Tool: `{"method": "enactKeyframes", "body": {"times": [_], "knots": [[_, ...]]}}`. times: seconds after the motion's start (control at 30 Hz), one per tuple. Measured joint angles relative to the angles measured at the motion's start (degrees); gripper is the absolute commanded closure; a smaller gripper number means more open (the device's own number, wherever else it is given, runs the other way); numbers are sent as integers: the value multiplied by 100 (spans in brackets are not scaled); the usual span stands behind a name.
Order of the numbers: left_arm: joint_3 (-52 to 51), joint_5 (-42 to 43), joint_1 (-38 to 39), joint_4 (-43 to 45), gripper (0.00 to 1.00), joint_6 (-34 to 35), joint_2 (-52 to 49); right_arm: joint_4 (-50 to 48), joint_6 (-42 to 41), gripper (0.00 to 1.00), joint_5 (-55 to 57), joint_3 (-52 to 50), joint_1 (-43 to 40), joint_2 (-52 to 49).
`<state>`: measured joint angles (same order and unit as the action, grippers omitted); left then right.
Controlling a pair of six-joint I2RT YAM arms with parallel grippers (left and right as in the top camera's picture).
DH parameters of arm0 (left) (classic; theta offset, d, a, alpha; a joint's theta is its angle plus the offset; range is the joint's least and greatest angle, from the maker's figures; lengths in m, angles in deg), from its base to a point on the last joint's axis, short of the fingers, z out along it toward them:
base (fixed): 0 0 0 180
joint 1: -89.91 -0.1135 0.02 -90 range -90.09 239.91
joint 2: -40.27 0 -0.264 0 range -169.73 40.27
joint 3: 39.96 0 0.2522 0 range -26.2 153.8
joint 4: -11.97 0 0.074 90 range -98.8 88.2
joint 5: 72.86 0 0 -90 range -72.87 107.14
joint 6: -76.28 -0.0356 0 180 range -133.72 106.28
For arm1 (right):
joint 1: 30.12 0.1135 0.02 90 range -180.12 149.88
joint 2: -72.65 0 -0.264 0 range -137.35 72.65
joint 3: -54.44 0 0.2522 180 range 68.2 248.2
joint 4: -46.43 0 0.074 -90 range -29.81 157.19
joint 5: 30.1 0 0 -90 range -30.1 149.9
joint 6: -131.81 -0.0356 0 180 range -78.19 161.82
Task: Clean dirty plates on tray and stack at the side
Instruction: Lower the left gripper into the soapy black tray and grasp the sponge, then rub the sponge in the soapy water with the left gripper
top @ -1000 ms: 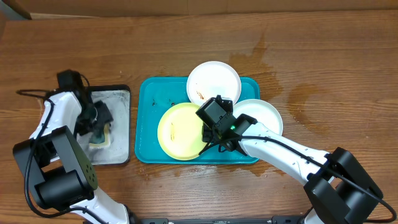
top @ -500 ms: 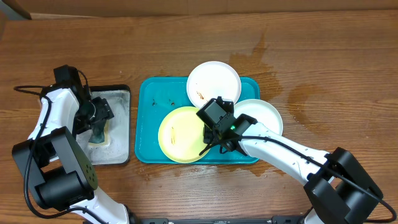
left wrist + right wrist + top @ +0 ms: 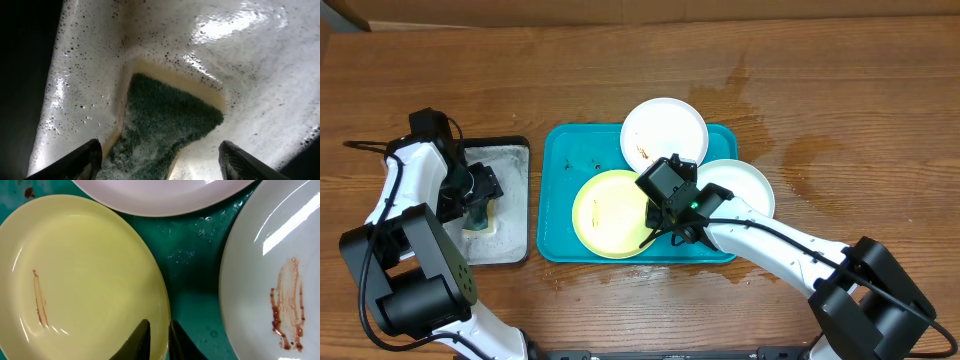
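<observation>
R gripper [image 3: 159, 341] sits at the near-right edge of the pale yellow-green round plate [image 3: 85, 275], fingers closed w/ the rim pinched between them, prob. to steady or tip it for scrubbing. One thin brown streak shows on the plate's left half. It lies in the near half of the large teal-blue plastic tray [image 3: 555, 200]. Just right of it, a white round plate [image 3: 280, 280] w/ a brown smear hangs over the tray's right rim. Level w/ these, off left, L gripper [image 3: 159, 150] is spread wide, straddling a green-topped yellow sponge [image 3: 170, 120] in the suds of the small black-rimmed tray [image 3: 510, 160]. It grips nothing and is loading soap, I'd guess. Farthest, a second white plate [image 3: 664, 128] overlaps the tray's far rim. None stacked at the side yet.
</observation>
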<state>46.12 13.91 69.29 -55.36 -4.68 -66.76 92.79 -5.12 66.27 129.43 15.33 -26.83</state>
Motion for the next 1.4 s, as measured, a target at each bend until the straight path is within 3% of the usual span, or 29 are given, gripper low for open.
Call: {"method": "enactKeyframes", "body": {"times": [0.4, 0.5, 0.6, 0.63, 0.77, 1.07, 1.4], "knots": [[-343, 0, 0, 452, 21, 0, 0, -98, -105, 73, 0, -87, 2, -81], [-570, 4, 0, 846, 33, 0, -2, -181, -105, 77, -24, -87, 0, -269], [-619, 151, 0, 1106, 60, 31, -4, -245, -96, 83, -39, -92, 0, -361], [-619, 256, 0, 1207, 63, 24, -4, -271, -101, 83, -42, -92, 0, -367], [-623, 684, 0, 1506, 49, 35, -4, -339, -105, 81, -46, -92, 0, -367], [-623, 1093, 0, 1812, 33, 221, -4, -354, -103, 69, -44, -92, 0, -367], [-625, 1119, 0, 2055, 31, 260, -4, -522, -105, 60, -37, -92, 0, -367]]}}
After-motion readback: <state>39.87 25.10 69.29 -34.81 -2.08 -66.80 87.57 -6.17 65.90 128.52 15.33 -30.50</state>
